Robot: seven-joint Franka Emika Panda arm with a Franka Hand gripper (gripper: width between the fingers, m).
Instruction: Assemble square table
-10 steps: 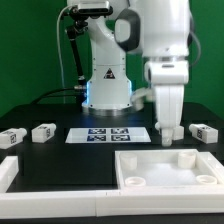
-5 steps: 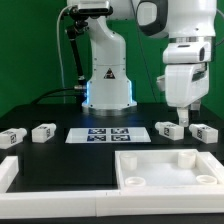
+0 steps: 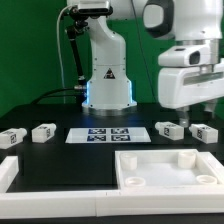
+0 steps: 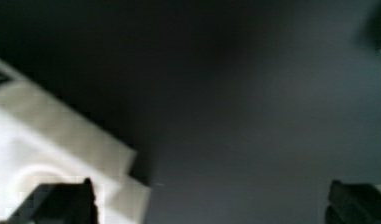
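White square table slab, raised rim, round corner holes; gripper released, empty

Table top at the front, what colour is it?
The table top is plain white, clearest in the exterior view.

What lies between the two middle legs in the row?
The exterior view shows the marker board lying flat between the leg on that view's left and the leg on its right.

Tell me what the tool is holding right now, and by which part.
Nothing: the tool stands open, and the gap between its jaws is empty.
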